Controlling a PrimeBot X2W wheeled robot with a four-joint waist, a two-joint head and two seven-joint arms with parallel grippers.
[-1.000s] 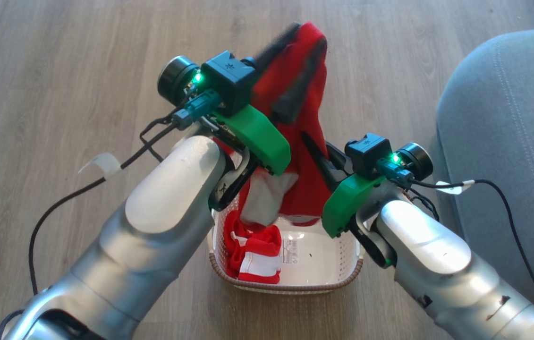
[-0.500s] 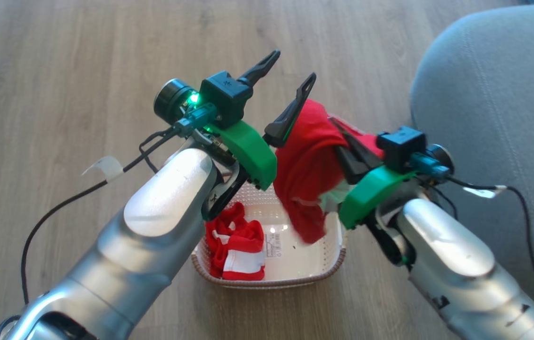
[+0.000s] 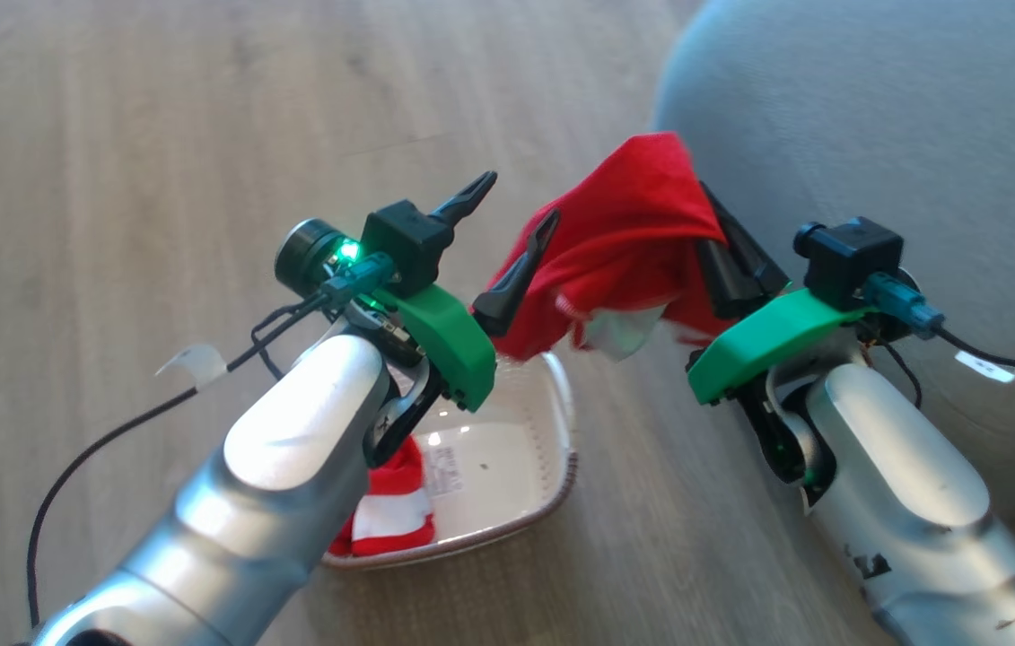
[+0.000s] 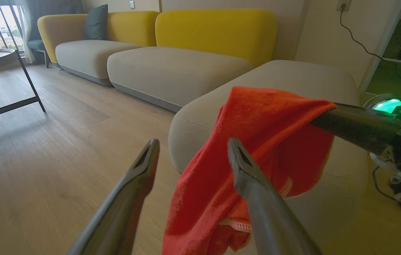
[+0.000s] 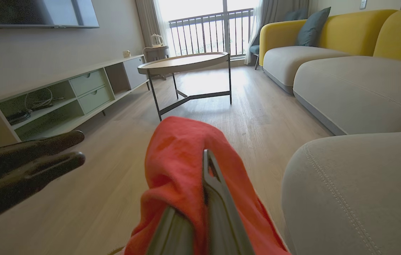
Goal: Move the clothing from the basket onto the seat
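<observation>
The left forearm (image 3: 292, 449) hides the near-left part of the basket (image 3: 561, 467) at lower centre of the head view, along with most of the red-and-white garment (image 3: 390, 520) lying in it. The right claw (image 3: 713, 215) has its fingertips buried in the red garment (image 3: 633, 224) it grips closed, held up at centre frame between the basket and the grey seat (image 3: 875, 117), which runs off the upper right edge. The left claw (image 3: 520, 197) stands open and empty just left of that cloth, one finger perhaps brushing it; counted, there are two garments, one basket, one seat and two claws.
</observation>
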